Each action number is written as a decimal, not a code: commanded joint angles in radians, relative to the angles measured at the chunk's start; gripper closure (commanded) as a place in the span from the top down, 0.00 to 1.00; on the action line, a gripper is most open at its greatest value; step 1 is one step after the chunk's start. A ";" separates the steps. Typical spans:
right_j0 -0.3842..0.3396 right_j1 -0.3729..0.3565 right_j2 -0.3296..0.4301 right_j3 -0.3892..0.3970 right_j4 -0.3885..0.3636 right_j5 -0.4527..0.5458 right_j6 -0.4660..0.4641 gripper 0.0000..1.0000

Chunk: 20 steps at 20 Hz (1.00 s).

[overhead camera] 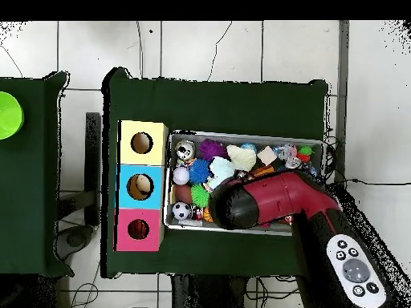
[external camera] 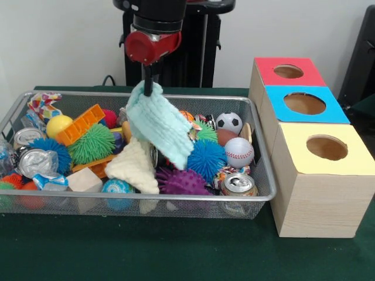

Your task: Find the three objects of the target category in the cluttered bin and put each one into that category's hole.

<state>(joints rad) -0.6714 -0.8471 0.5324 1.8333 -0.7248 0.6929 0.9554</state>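
mint cloth (external camera: pixel 159 124), purple spiky ball (external camera: pixel 181 181) (boxes (external camera: pixel 319 175) red, blue, yellow)

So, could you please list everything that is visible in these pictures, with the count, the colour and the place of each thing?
basket: one, silver wire, on the green table
cloths: two; pale green cloth hanging above the basket, cream cloth lying in it
spiky balls: several, green, blue, purple, in the basket
sports balls: soccer ball and baseball, at the end nearest the boxes
cans: at least three, silver, in the basket
boxes: three, tops red, blue and yellow, one hole each, beside the basket
pincer: one, black, shut on the pale green cloth
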 commanded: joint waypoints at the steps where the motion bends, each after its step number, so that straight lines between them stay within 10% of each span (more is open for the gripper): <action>1: -0.006 -0.004 -0.052 -0.064 -0.142 0.182 -0.202 0.00; 13: -0.142 0.061 0.051 -0.043 -0.129 0.105 -0.281 0.00; 14: -0.161 0.070 0.080 -0.041 -0.126 0.104 -0.296 1.00; 20: -0.188 0.100 0.129 -0.034 -0.069 0.074 -0.243 1.00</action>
<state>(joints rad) -0.8284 -0.8079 0.5526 1.8196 -0.8017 0.7612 0.9548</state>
